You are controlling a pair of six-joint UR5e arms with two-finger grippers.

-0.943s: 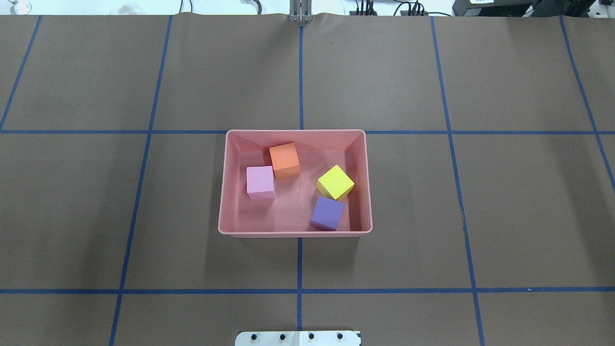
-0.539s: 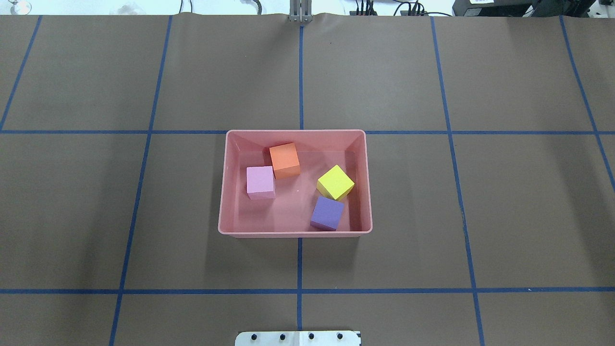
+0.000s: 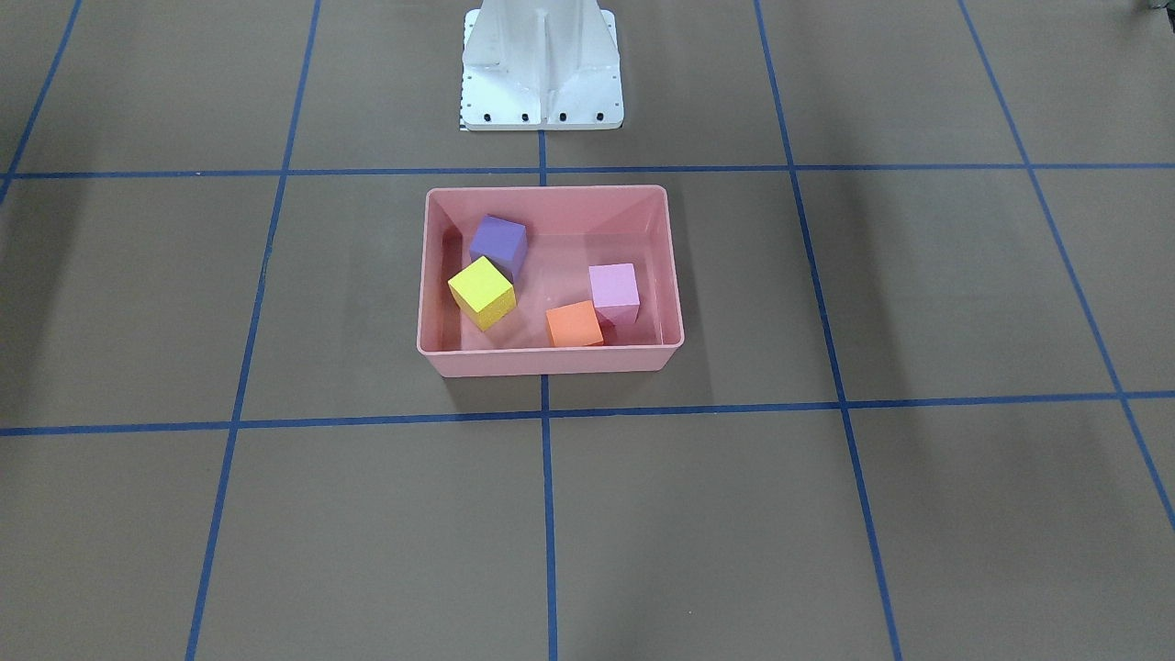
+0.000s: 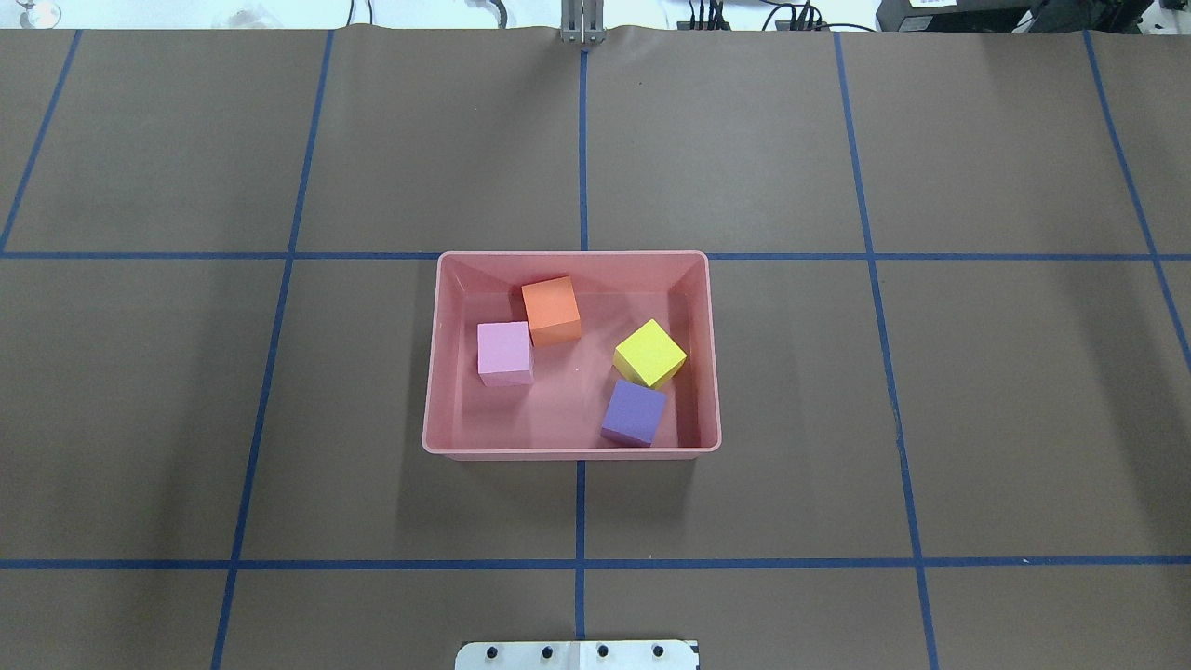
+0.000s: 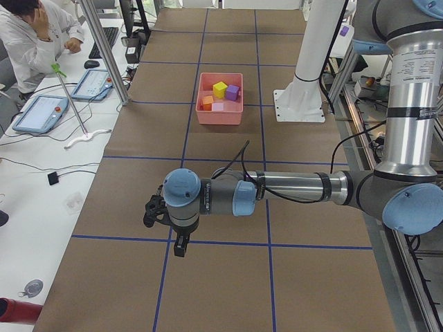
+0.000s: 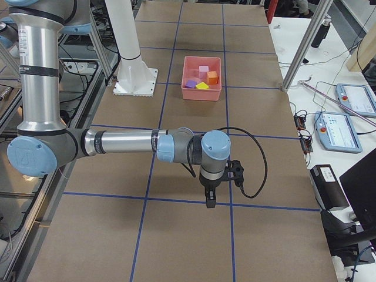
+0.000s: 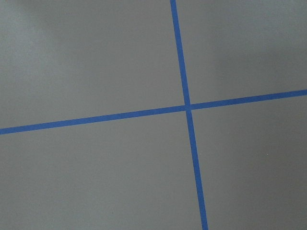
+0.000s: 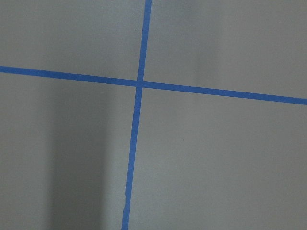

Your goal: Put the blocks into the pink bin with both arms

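Observation:
The pink bin [image 4: 431,372] stands at the table's middle and also shows in the front view [image 3: 551,190]. All four blocks lie inside it: orange [image 4: 551,309], light pink [image 4: 504,352], yellow [image 4: 649,352] and purple [image 4: 634,412]. My left gripper [image 5: 181,245] shows only in the exterior left view, far from the bin, pointing down over the table. My right gripper [image 6: 210,198] shows only in the exterior right view, likewise far from the bin. I cannot tell whether either is open or shut. Both wrist views show only brown paper and blue tape.
The white pedestal base [image 3: 542,64] stands behind the bin on the robot's side. Blue tape lines [image 4: 582,140] grid the brown paper. An operator [image 5: 28,34] sits past the table's far side, with tablets [image 5: 40,113] and a metal post [image 5: 104,48].

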